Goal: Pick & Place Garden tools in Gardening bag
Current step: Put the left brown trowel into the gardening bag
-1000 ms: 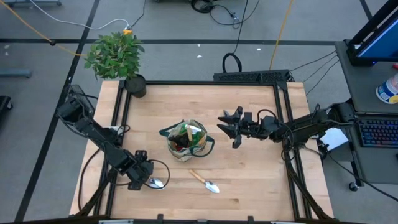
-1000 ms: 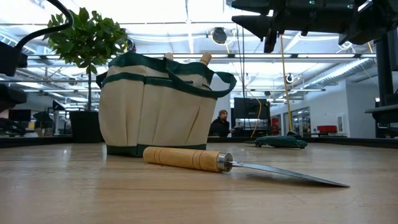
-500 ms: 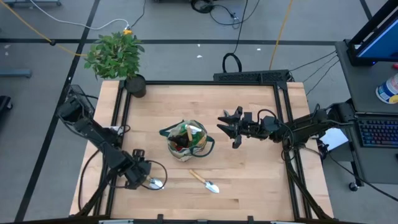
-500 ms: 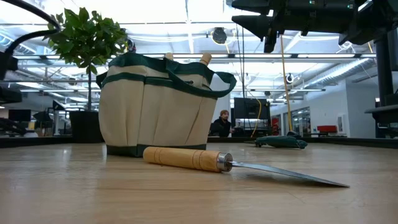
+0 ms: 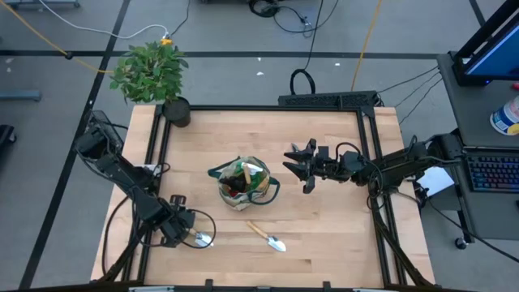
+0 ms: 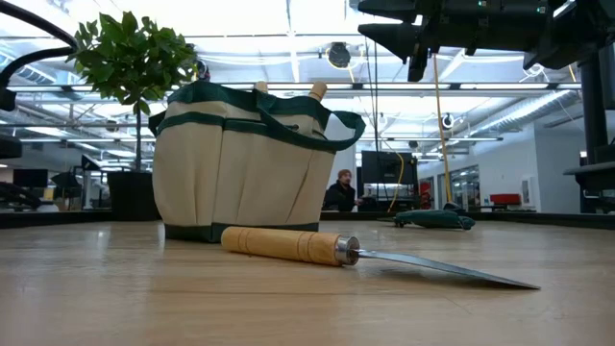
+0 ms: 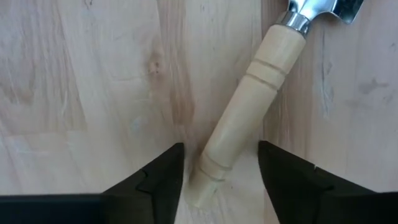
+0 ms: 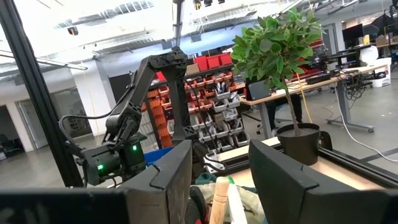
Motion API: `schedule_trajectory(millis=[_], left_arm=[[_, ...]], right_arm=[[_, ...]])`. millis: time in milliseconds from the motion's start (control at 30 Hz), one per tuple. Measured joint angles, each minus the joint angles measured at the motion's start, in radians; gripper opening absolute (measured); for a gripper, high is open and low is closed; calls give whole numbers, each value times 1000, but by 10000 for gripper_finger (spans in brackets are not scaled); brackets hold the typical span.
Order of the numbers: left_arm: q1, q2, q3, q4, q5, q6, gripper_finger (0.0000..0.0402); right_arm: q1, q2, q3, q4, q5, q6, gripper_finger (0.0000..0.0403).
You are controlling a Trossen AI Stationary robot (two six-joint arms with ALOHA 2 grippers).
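Trowel handle (image 7: 244,118) between open left gripper (image 7: 220,177) fingers, right gripper (image 5: 302,166) hovering open

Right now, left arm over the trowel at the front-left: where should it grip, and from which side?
Grip the wooden handle near its butt end, coming straight down from above. The trowel lies flat on the table, and the left gripper already has its open fingers either side of the round handle, so closing there looks best. Avoid the metal neck.

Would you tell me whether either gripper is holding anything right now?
Nothing is held: the open left gripper straddles the wooden-handled trowel's handle end; the right gripper is open, empty.
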Motion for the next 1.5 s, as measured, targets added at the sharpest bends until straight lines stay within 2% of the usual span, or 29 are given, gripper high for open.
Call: schedule_trajectory(millis=[233,500,800,967,1100,1267,1500], left_arm=[[0,0,0,23,-17,-24,139],[1,1,-1,59,-15,-92,72],[2,1,-2,68,48,-194,69],[2,2,4,81,167,-258,69],[3,2,48,97,261,-270,69],[14,2,117,137,310,-302,69],[68,2,230,133,383,-394,69]], right_arm=[[0,0,0,0,-2,5,151],[0,0,0,0,-3,190,151],[0,0,0,0,-2,302,150],[0,0,0,1,-1,373,150],[0,0,0,1,-1,394,147],[0,0,0,9,-1,406,149],[0,0,0,9,-3,507,146]])
